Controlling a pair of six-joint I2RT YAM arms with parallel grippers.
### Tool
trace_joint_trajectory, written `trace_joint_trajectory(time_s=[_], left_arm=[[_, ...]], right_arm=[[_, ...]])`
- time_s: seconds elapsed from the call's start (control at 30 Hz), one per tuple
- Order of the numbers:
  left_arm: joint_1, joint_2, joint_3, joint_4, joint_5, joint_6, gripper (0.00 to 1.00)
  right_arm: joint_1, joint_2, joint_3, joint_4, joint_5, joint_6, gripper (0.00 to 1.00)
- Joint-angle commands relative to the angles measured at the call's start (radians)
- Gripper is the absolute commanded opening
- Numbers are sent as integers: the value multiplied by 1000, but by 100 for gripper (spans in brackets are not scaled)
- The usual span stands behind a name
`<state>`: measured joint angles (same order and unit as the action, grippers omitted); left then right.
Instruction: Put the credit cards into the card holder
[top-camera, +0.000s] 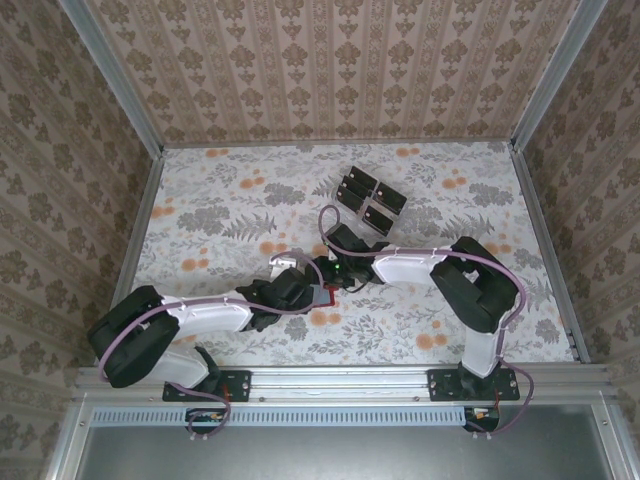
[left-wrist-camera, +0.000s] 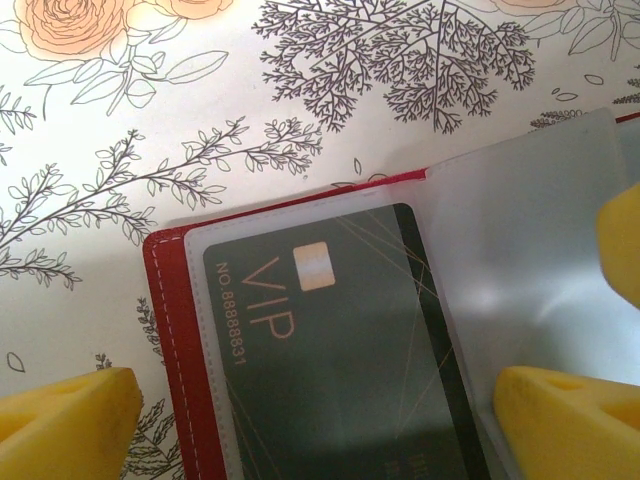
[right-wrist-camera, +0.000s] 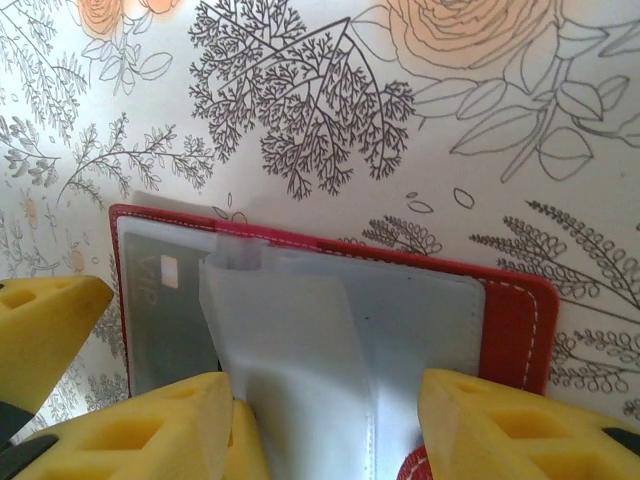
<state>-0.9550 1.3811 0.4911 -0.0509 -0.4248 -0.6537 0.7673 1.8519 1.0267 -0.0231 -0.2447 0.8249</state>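
**Worktop.** The floral worktop (top-camera: 220, 210) carries the card holder (top-camera: 326, 296) near its middle, where the two arms meet. A loose group of black credit cards (top-camera: 368, 200) lies further back and well apart from the holder.

**Card holder.** We see the red holder (left-wrist-camera: 170, 330) lying open and flat. A dark card (left-wrist-camera: 330, 370) marked "VIP" sits inside a clear pocket on one side, its chip facing up. A second clear sleeve (left-wrist-camera: 520, 260) overlaps the edge of that card and is raised off it. In the right wrist view the holder (right-wrist-camera: 510, 320) shows its stitched red border, the pocketed card (right-wrist-camera: 170, 320) sits at the left, and the raised sleeve (right-wrist-camera: 300, 360) stands up from the middle.

**Left claw.** The left claw (left-wrist-camera: 315, 385) hangs just above the holder with its jaws spread wide. One yellow fingertip (left-wrist-camera: 70, 420) is over bare worktop beside the red edge, and the other is over the clear sleeve. It grips nothing. From above, the left claw (top-camera: 298, 290) is just beside the holder.

**Right claw.** The right claw (right-wrist-camera: 325, 400) has its jaws partway apart with the raised sleeve between them. We cannot tell whether they pinch the sleeve or merely flank it. From above, the right claw (top-camera: 336, 270) is directly over the holder.
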Motion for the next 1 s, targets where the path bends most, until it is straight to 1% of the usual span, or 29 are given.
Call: trace_joint_trajectory(time_s=[0.0, 0.4, 0.57, 0.77, 0.97], left_arm=[[-4, -5, -15, -12, -26, -17, 100], [-3, -8, -13, -13, -23, -12, 100], [-3, -40, -4, -33, -31, -5, 100], [-4, -178, -2, -81, -57, 2, 100], [-1, -364, -17, -149, -105, -25, 100]], right_arm=[[-6, 42, -5, 8, -11, -15, 54], [-8, 43, -19, 106, -94, -5, 54], [-6, 27, -20, 120, -116, 10, 54], [4, -4, -15, 124, -136, 31, 54], [35, -16, 42, 50, -127, 21, 54]])
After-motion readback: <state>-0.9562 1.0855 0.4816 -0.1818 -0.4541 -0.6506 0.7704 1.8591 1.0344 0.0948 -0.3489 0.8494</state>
